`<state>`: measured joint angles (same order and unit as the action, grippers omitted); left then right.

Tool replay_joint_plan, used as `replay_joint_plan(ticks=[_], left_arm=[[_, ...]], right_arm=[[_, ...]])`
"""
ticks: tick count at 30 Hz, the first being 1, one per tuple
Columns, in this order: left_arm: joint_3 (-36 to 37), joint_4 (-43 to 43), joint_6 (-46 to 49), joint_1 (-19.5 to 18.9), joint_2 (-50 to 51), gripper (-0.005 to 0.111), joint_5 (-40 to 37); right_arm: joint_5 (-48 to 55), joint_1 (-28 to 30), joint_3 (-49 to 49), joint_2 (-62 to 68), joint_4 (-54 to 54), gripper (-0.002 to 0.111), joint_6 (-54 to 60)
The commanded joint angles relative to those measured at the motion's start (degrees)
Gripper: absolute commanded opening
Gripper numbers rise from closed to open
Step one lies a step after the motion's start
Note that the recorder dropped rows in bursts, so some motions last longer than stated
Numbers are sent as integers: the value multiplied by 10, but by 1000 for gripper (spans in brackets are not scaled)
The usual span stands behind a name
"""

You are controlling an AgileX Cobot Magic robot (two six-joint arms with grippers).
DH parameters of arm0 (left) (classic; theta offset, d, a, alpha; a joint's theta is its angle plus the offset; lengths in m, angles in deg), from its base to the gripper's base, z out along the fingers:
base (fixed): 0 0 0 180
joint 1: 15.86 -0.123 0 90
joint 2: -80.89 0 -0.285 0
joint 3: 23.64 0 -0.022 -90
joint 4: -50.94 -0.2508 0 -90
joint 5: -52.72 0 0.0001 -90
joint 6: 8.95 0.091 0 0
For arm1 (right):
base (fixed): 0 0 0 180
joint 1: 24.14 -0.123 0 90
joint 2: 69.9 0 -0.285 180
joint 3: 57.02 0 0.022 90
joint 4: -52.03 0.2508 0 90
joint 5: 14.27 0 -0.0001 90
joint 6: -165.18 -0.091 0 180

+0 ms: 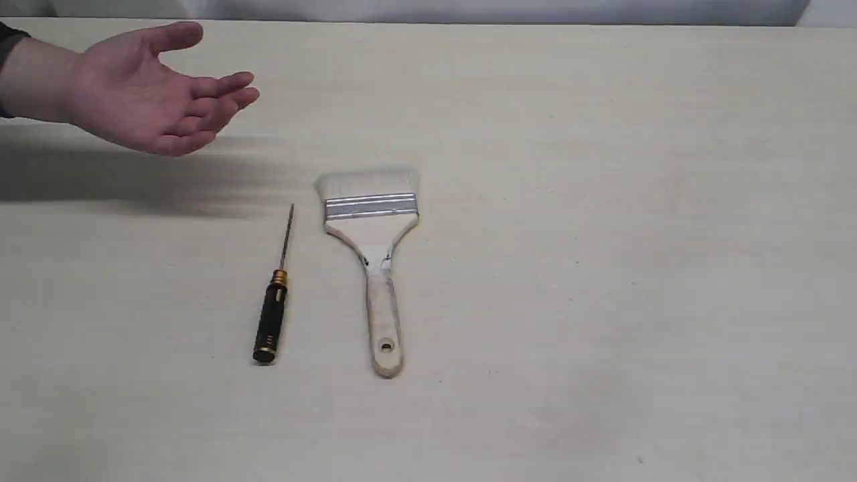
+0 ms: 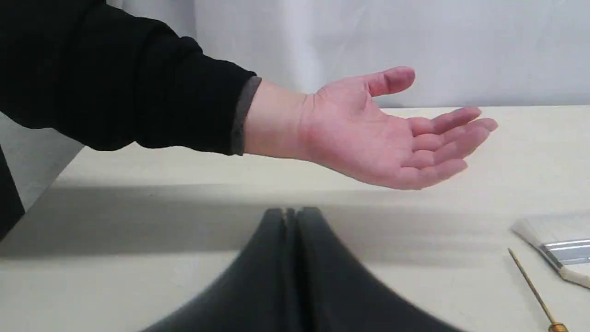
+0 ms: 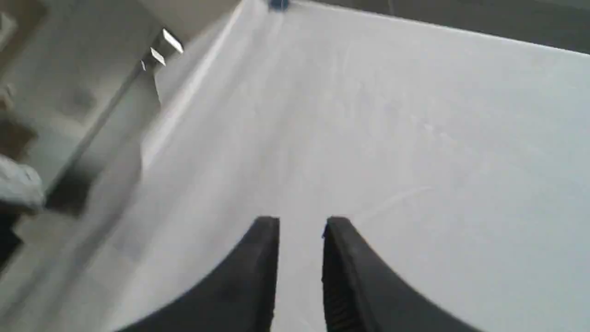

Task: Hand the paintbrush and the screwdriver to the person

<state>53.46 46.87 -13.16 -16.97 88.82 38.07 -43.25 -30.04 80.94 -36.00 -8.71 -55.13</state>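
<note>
The left gripper [image 2: 291, 213] is seen pressed together and the right gripper [image 3: 302, 227] is held a little apart, both empty. The screwdriver [image 1: 271, 314] and the paintbrush [image 1: 375, 234] are laid side by side on the table [image 1: 602, 268], not touching. Farther back, the person's hand [image 1: 144, 94] is held out, palm up, fingers loosely spread.

Items counted: 1 paintbrush [image 1: 372, 227] | 1 screwdriver [image 1: 278, 282] | 1 hand [image 1: 134, 94] | 2 grippers, left gripper [image 2: 290, 213] and right gripper [image 3: 300, 224] | 1 table [image 1: 602, 268]
</note>
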Motion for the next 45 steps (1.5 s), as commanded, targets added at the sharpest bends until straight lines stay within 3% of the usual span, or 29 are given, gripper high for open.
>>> replay_joint_plan(ticks=[1,6,11,15,19,23,28,34,45], left_arm=[[1,2,-1,5,-1,0,2],[1,2,-1,5,-1,0,2],[1,1,-1,5,-1,0,4],[1,1,-1,5,-1,0,4],[1,1,-1,5,-1,0,4],[1,1,-1,5,-1,0,4],[1,1,-1,5,-1,0,4],[1,1,-1,5,-1,0,4],[1,2,-1,5,-1,0,2]], right_arm=[[130,0,42,77,-86,23,50],[305,-2,52,182,-147,40,44],[337,-2,52,293,1,55,4],[393,-30,55,368,114,54,41],[525,-140,85,462,226,54,148],[544,-239,129,562,362,54,190],[577,-326,210,674,382,54,181],[692,-362,351,797,398,55,143],[696,-369,463,904,488,55,159]])
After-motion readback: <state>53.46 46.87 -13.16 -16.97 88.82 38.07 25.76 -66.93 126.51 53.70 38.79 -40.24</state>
